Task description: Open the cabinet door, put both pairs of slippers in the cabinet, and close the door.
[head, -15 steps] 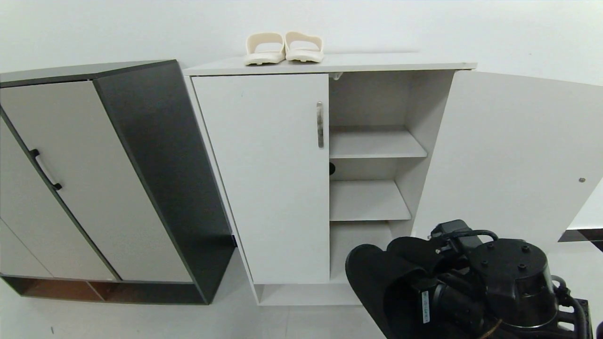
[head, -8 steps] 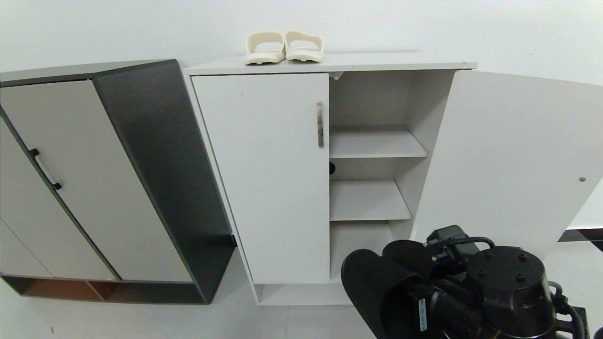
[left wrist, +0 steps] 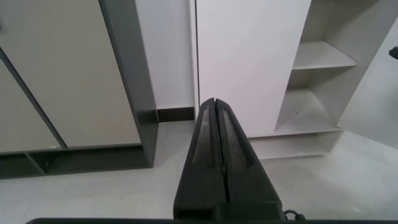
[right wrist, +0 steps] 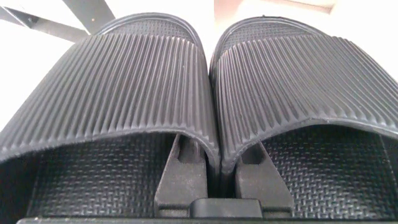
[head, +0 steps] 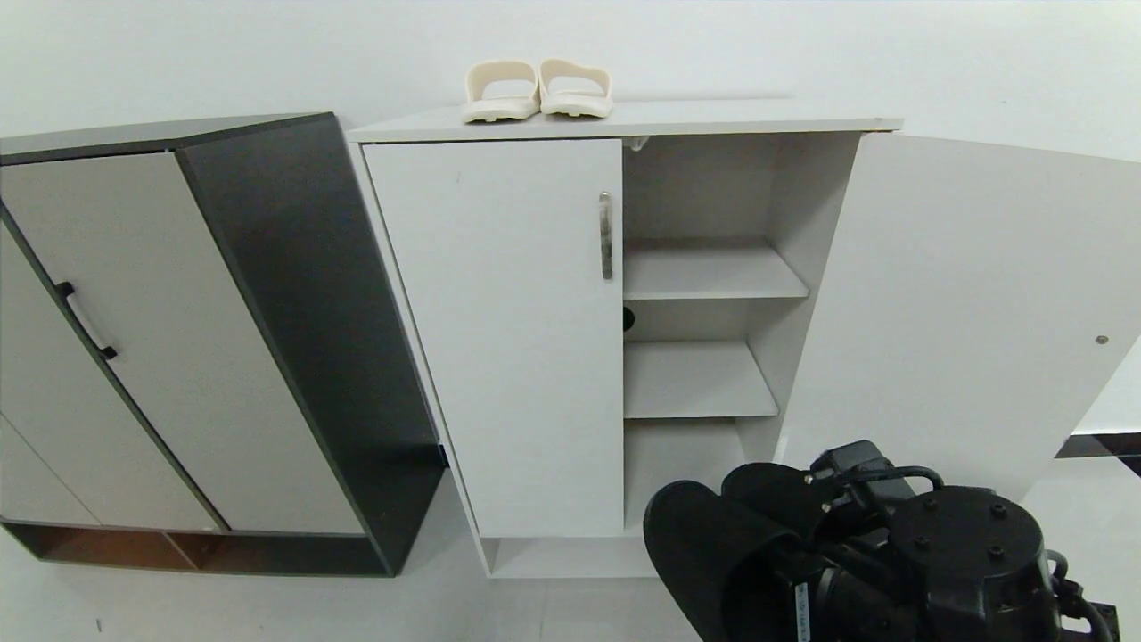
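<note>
The white cabinet fills the middle of the head view. Its right door is swung wide open toward 3 o'clock, baring 2 shelves and a bottom compartment, all bare. Its left door is closed, with a metal handle upright along the edge next to the opening.

At 9 o'clock a dark cabinet with pale doors stands just beside the white one, both doors closed.

At 5 o'clock the pair of black slippers hangs in the air in front of the bottom compartment, outside the cabinet and above the pale floor. In the right wrist view, the 2 slippers lie side by side with their ribbed straps facing the camera. The right gripper has 1 finger inside each slipper and pinches their 2 adjoining side walls together between them.

At 12 o'clock the pair of beige slippers sits on the top of the white cabinet, side by side and touching, heels toward the front edge.

In the left wrist view the left gripper has its 2 fingers pressed flat together with nothing between them, above the floor and pointing toward the gap between the 2 cabinets.
</note>
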### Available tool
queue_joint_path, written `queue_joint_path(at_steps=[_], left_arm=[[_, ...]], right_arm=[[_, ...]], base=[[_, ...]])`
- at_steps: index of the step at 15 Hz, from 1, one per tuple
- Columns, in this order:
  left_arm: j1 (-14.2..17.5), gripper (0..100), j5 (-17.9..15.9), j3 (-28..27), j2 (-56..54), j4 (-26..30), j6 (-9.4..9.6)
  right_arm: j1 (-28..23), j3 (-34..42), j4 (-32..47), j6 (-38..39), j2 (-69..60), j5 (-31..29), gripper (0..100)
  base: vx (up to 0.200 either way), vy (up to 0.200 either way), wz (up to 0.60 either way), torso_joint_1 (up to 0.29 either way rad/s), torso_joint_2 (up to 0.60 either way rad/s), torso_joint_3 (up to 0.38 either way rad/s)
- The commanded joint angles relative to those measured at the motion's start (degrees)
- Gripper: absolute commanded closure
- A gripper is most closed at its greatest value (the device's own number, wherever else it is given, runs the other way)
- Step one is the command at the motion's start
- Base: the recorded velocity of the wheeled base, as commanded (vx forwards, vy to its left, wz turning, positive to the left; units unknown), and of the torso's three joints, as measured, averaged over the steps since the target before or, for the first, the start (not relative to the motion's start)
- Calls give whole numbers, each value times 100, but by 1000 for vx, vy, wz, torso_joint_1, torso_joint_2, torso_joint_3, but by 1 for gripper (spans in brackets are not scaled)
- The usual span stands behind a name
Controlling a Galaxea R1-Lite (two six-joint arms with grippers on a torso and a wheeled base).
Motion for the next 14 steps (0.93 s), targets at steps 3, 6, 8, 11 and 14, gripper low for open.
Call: queue_joint_path(at_steps=[3,6,8,11,14], left_arm=[[-2,100,-2,1,14,2,-5],[-2,100,-2,1,14,2,-5],[-2,100,-2,1,14,2,-23],[-2,100,-2,1,14,2,-23],[-2,100,7,1,5,2,-23]], right_arm=[[140,61,-49,5,98,-95,100],[157,17,-172,14,309,-95,100],[315,-106,-243,295,582,-139,100],[333,-501,-243,550,968,-350,100],[333,-1143,-225,506,1566,-649,100]], base=[[0,0,0,0,0,0],[0,-200,0,1,1,4],[0,-200,0,2,10,-5],[0,-67,0,1,-1,1],[0,0,0,0,0,0]])
